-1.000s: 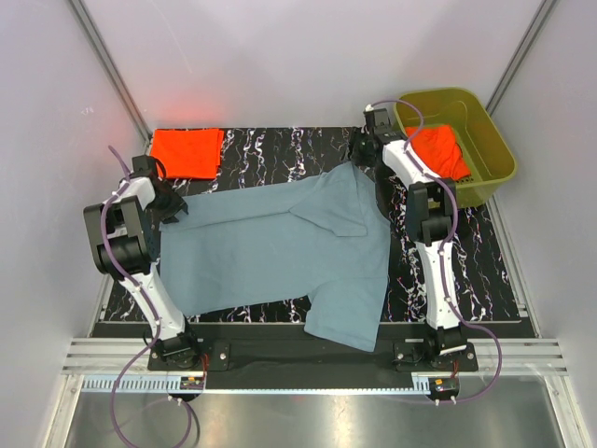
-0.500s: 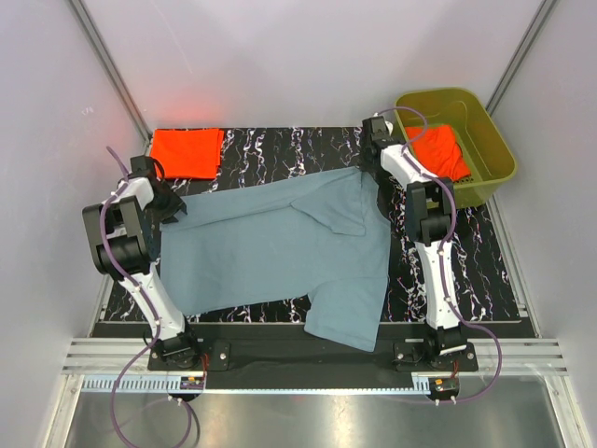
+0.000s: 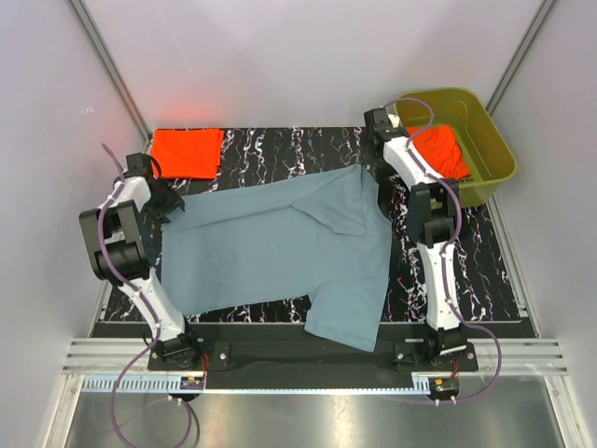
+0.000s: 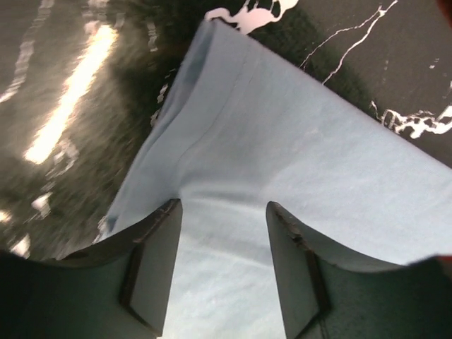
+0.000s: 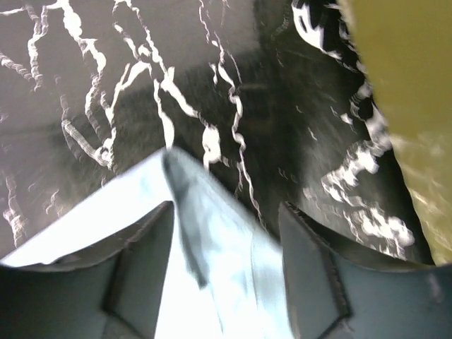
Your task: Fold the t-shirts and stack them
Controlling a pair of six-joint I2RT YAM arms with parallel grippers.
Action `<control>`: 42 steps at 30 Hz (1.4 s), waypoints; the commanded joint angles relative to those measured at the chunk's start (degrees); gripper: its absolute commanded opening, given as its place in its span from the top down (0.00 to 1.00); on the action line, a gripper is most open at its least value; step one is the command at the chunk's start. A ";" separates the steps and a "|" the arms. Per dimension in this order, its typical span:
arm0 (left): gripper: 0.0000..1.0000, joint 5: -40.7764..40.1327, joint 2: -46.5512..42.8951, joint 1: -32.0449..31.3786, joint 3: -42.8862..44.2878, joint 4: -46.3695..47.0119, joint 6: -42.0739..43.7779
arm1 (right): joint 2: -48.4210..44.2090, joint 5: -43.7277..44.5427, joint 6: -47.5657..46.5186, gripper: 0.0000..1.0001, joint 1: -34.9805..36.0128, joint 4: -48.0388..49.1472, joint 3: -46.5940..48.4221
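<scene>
A large blue-grey t-shirt (image 3: 280, 247) lies spread flat across the black marbled mat, one sleeve hanging over the near edge. My left gripper (image 3: 170, 203) is open at the shirt's far left corner; in the left wrist view its fingers (image 4: 159, 261) straddle the cloth (image 4: 282, 141). My right gripper (image 3: 371, 166) is open at the far right corner, and its fingers (image 5: 311, 268) straddle the cloth's edge (image 5: 205, 240). A folded orange-red t-shirt (image 3: 187, 151) lies at the back left. Another orange-red t-shirt (image 3: 438, 149) lies crumpled in the tub.
An olive-green plastic tub (image 3: 494, 140) stands at the back right, just beside the right arm; its wall shows in the right wrist view (image 5: 409, 63). Bare marbled mat (image 3: 280, 154) lies behind the blue-grey shirt. White walls close in the left, right and back.
The right arm has shifted a little to the right, towards the tub, and the left arm has barely moved. The blue-grey shirt has stayed nearly in place.
</scene>
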 commanded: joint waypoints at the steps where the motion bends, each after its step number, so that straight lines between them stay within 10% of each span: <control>1: 0.42 -2.83 -9.57 0.02 0.33 -1.80 0.66 | -10.60 -1.34 0.68 0.29 0.91 -8.67 2.45; 9: 0.42 -1.86 -26.38 -15.00 -13.02 -3.12 1.19 | -29.06 -19.27 -3.45 0.23 10.22 -1.31 -25.56; 16: 0.45 0.76 -33.94 -10.63 -17.26 -4.26 3.91 | -37.25 -25.18 -6.44 0.39 13.22 4.24 -45.18; 22: 0.49 6.04 -35.26 -10.27 -20.49 -3.22 0.24 | -37.52 -24.21 -3.90 0.57 13.57 3.89 -48.89; 32: 0.48 5.26 -31.67 -8.36 -18.75 -2.06 2.77 | -34.70 -17.00 -1.43 0.28 10.60 2.31 -45.55; 42: 0.50 6.57 -16.22 6.34 -10.84 -2.68 2.16 | -36.46 -28.25 1.38 0.38 2.86 2.05 -48.01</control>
